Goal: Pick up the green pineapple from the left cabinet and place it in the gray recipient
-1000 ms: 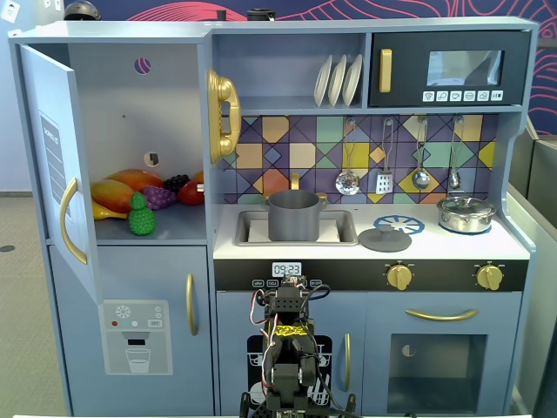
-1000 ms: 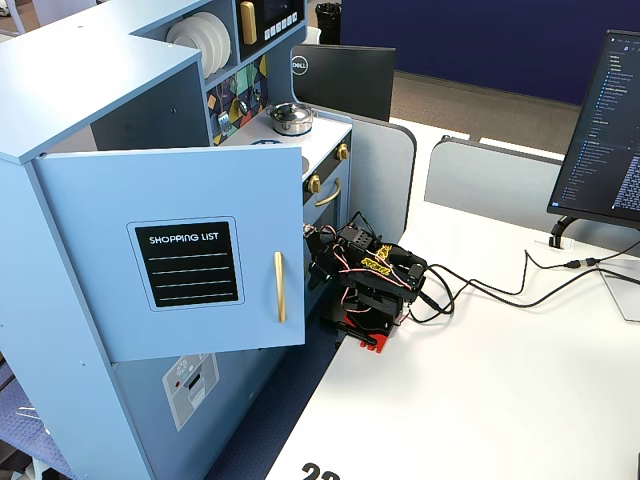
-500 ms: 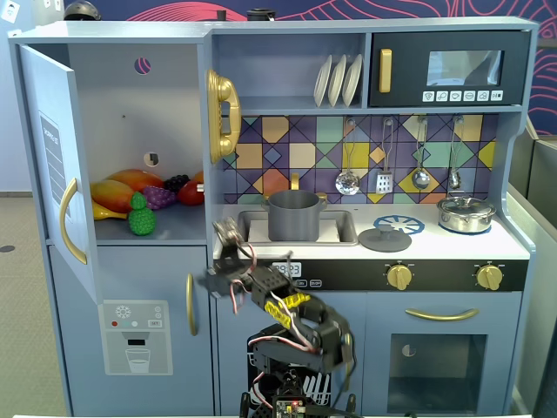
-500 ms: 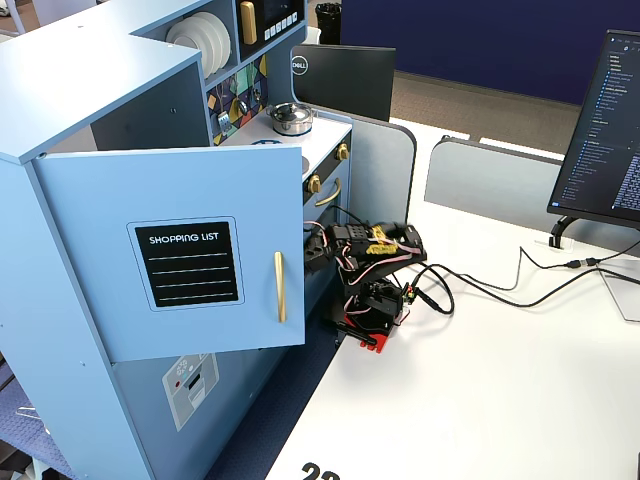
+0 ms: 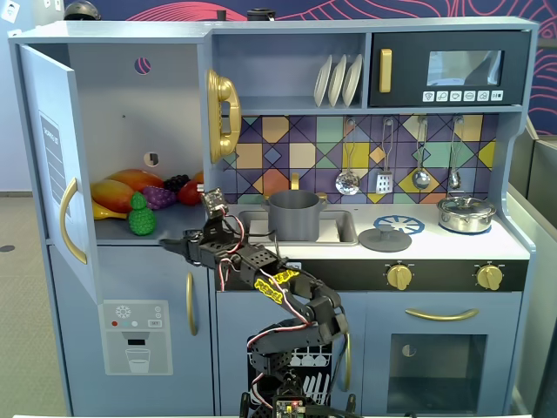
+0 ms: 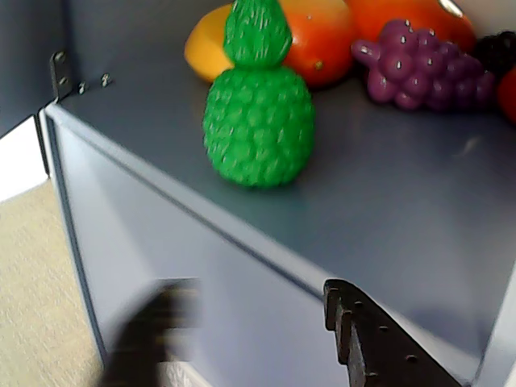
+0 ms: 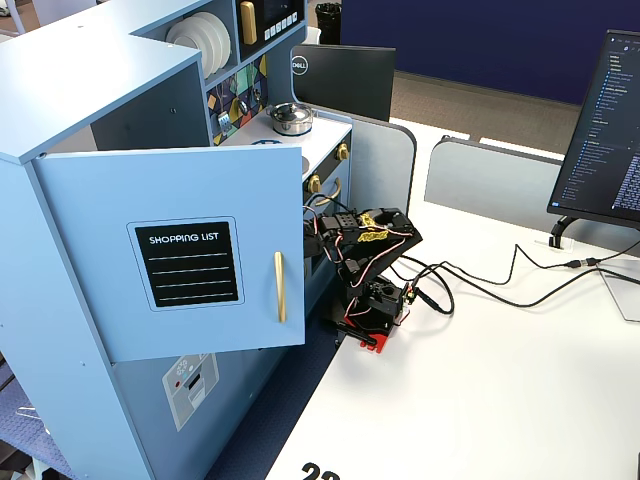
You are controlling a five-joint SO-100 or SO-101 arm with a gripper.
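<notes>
The green pineapple [image 5: 142, 215] stands upright near the front edge of the shelf in the left cabinet [image 5: 130, 113], whose door [image 5: 54, 165] is swung open. In the wrist view the pineapple [image 6: 258, 121] is straight ahead, above and beyond my gripper [image 6: 254, 318]. The gripper is open and empty, with its fingertips in front of and slightly below the shelf edge; the left finger [image 6: 153, 330] is blurred. In a fixed view the gripper [image 5: 174, 245] sits just right of and below the pineapple. The gray pot [image 5: 293, 215] stands in the sink to the right.
An orange-yellow mango [image 5: 122, 187], purple grapes [image 5: 159, 196] and red fruit [image 5: 191, 192] lie behind the pineapple. A flat gray lid [image 5: 384, 238] and a silver lidded pot [image 5: 466, 212] sit on the counter. From the side, the open door [image 7: 170, 250] hides the shelf; the arm [image 7: 365, 245] reaches in behind it.
</notes>
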